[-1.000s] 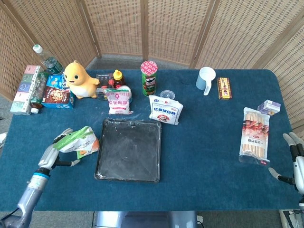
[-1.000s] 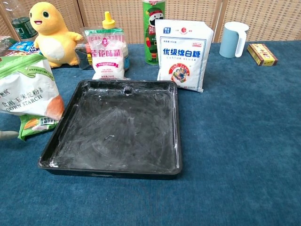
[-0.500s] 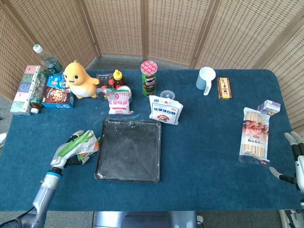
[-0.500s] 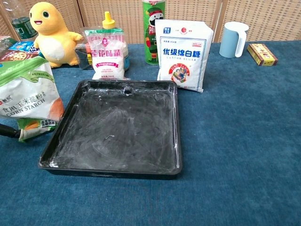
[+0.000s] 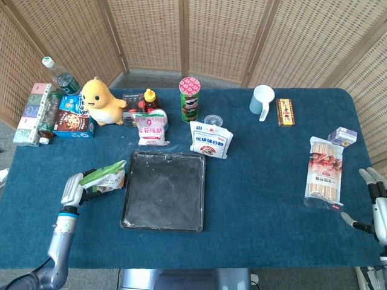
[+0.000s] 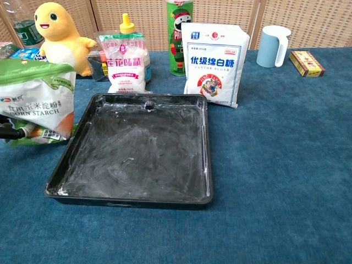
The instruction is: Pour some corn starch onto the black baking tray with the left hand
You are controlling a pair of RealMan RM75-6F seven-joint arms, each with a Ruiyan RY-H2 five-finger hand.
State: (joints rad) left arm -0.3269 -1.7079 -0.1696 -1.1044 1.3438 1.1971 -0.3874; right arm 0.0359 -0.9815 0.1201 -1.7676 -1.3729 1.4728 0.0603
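The corn starch bag [image 5: 104,179], white and green with an orange corner [image 6: 36,102], is held upright just left of the black baking tray [image 5: 163,191]. My left hand [image 5: 74,189] grips it from the left side; in the chest view only dark fingertips [image 6: 11,132] show at the bag's lower left. The tray [image 6: 135,148] lies flat with a thin white powder film on its floor. My right hand [image 5: 373,202] hovers at the table's far right edge, fingers spread and holding nothing.
Behind the tray stand a pink-labelled bag [image 5: 151,127], a white sugar bag [image 5: 211,139], a green chip can [image 5: 189,99] and a yellow plush toy [image 5: 101,101]. Boxes and bottles [image 5: 53,112] crowd the back left. A skewer pack [image 5: 323,171] lies right.
My left hand has closed on the corn starch bag and stood it more upright beside the tray's left rim. The right hand has barely moved.
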